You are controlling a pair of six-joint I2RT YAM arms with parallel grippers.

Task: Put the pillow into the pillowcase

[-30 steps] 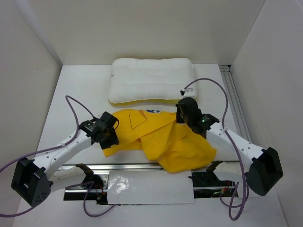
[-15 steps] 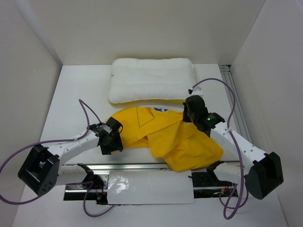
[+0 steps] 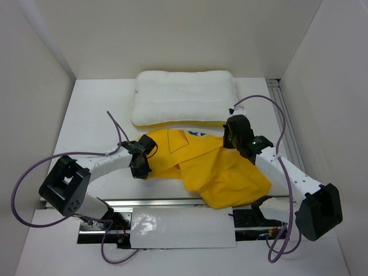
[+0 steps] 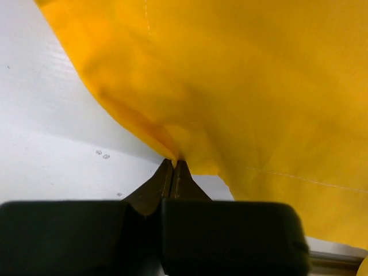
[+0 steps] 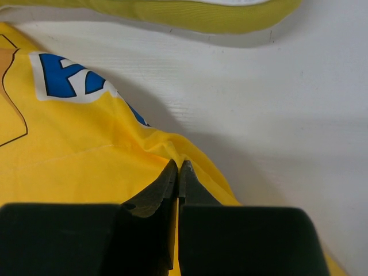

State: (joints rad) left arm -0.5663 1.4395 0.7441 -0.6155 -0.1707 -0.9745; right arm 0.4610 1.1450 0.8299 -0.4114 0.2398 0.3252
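Observation:
The white pillow (image 3: 184,105) lies at the back of the table, its yellow edge strip (image 5: 190,14) facing me. In front of it the yellow pillowcase (image 3: 213,167) lies crumpled, blue lettering (image 5: 69,83) showing near its far edge. My left gripper (image 3: 142,163) is shut on the pillowcase's left edge (image 4: 190,103), a fold pinched at its fingertips. My right gripper (image 3: 231,138) is shut on the pillowcase's far right edge (image 5: 86,155), close to the pillow's right front corner.
A metal rail (image 3: 172,202) and a white sheet (image 3: 178,229) run along the near edge between the arm bases. Another rail (image 3: 286,126) lines the table's right side. White walls enclose the table on three sides.
My left gripper moved right along the pillowcase's left edge, came down, then shut on a fold. The right gripper, still shut, carried its edge slightly right, spreading the cloth.

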